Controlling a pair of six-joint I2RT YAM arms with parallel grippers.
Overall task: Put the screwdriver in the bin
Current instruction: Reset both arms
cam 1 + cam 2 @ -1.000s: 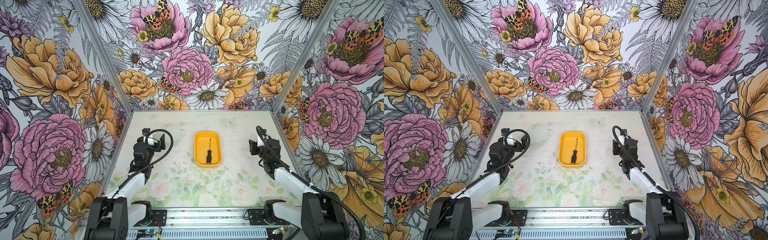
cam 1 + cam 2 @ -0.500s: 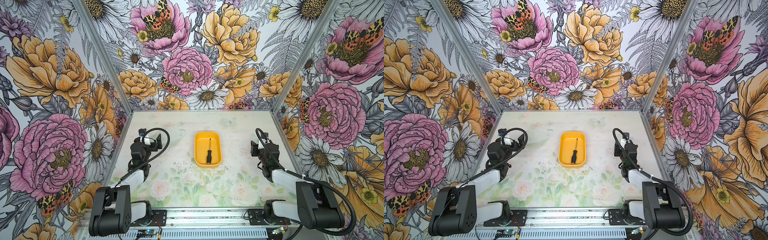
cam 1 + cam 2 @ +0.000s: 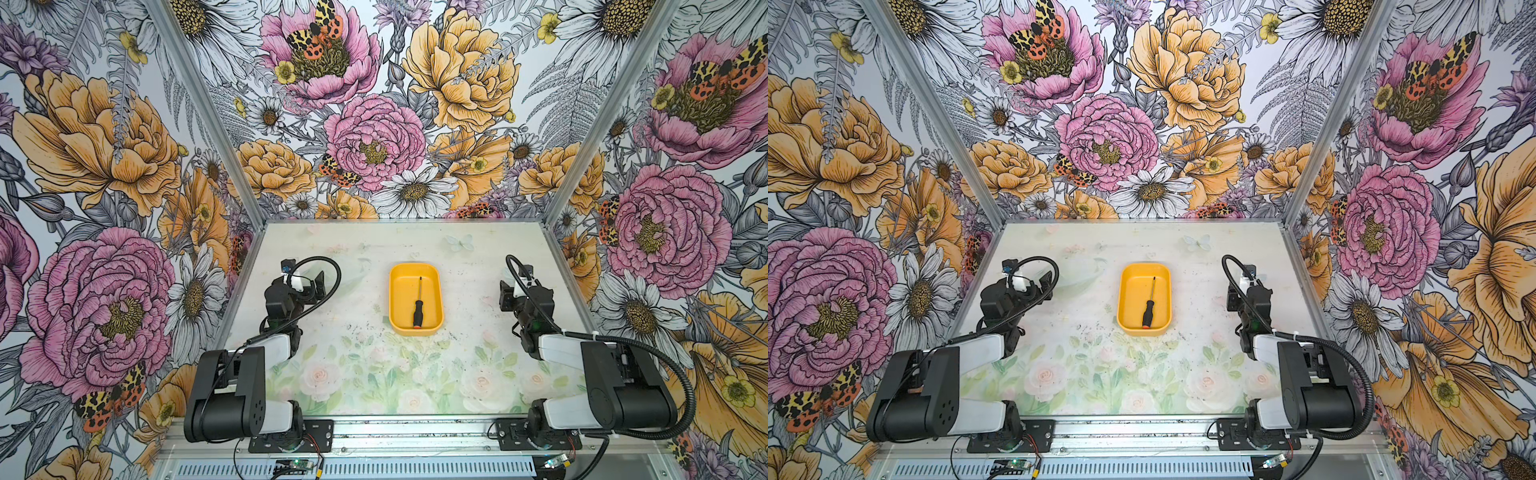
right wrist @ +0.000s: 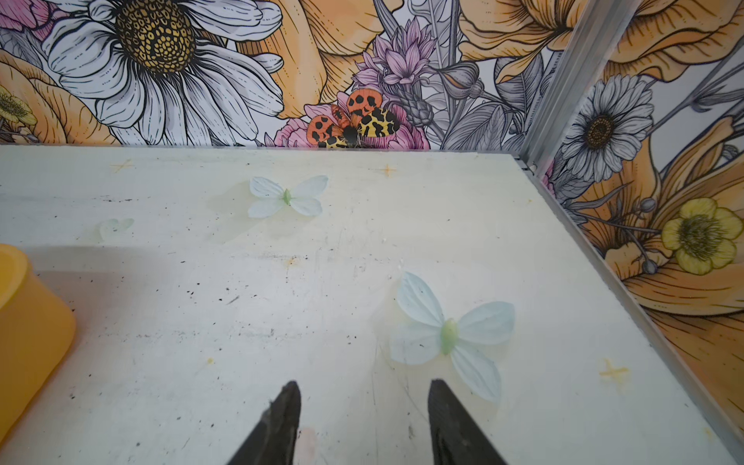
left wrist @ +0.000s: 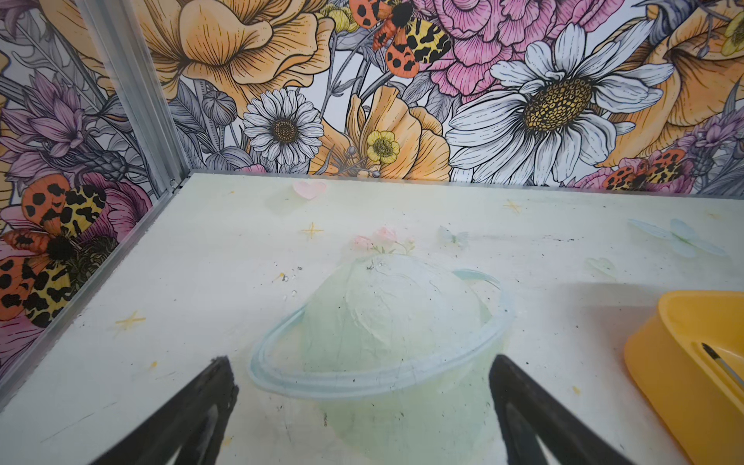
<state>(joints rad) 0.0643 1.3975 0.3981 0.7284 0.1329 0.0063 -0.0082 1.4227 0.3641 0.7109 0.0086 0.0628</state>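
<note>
The screwdriver (image 3: 418, 305) (image 3: 1149, 304) lies flat inside the yellow-orange bin (image 3: 397, 286) (image 3: 1126, 291) at mid-table, its thin shaft pointing to the back wall and its orange end cap toward the front rim. My left gripper (image 3: 312, 286) (image 5: 360, 368) stands open over bare table to the left of the bin, nothing between its fingers. In the left wrist view the bin (image 5: 660, 374) shows at the edge with the screwdriver's shaft tip (image 5: 720, 364) in it. My right gripper (image 3: 508, 296) (image 4: 364, 392) is open and empty to the right of the bin (image 4: 28, 334).
The table (image 3: 374, 374) has a pale floral print and is boxed in by floral walls with aluminium posts (image 3: 199, 108). Both arm bases sit on a rail (image 3: 415, 436) at the front edge.
Both arms have lowered their grippers slightly, staying on either side of the bin. The screwdriver and bin have not moved.
</note>
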